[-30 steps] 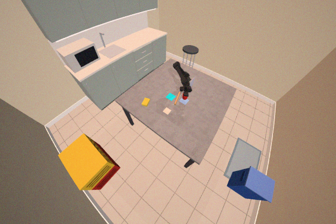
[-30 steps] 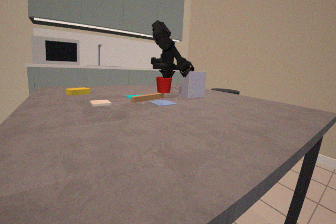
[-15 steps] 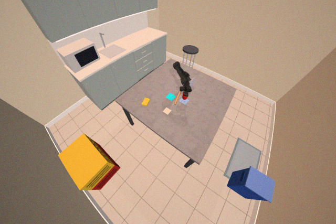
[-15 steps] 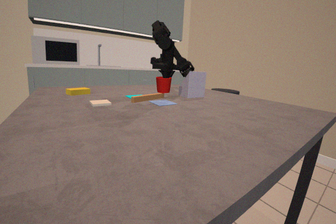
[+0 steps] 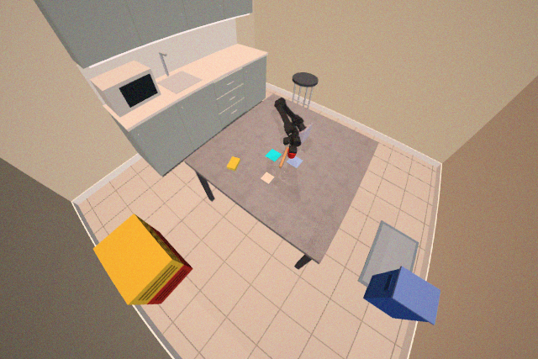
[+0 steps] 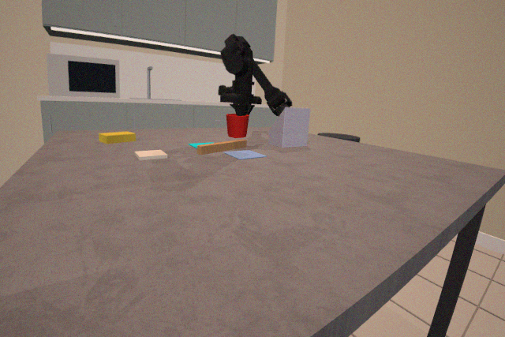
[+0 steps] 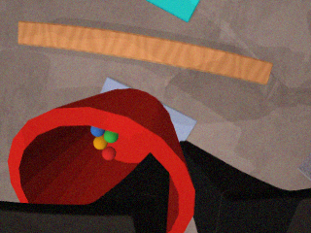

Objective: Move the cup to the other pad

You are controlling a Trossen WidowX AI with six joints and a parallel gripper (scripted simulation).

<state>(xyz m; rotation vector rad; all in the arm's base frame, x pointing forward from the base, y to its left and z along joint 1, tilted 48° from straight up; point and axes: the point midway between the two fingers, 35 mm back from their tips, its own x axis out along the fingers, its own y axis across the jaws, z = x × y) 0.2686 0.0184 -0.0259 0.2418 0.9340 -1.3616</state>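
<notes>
The red cup (image 5: 291, 155) (image 6: 237, 125) (image 7: 141, 104) hangs upright or nearly so above the table. My gripper (image 6: 241, 113) (image 7: 173, 149) is shut on its wall, one finger inside and one outside. Several marbles lie inside the cup at its bottom: blue (image 7: 97, 131), green (image 7: 111, 136), orange (image 7: 100, 143) and red (image 7: 109, 153). The blue pad (image 5: 295, 161) (image 6: 245, 155) (image 7: 185, 122) is bare, partly hidden by the cup in the wrist view. The cyan pad (image 5: 273, 155) (image 6: 199, 145) (image 7: 177, 7) lies beyond the wooden bar, with nothing seen on it.
The wooden bar (image 5: 283, 158) (image 6: 222, 147) (image 7: 146, 49) lies between the two pads. A lilac block (image 5: 306, 132) (image 6: 297, 127) stands beside the arm. A cream tile (image 5: 266, 177) (image 6: 151, 155) and a yellow block (image 5: 233, 163) (image 6: 117, 136) lie farther off on the table.
</notes>
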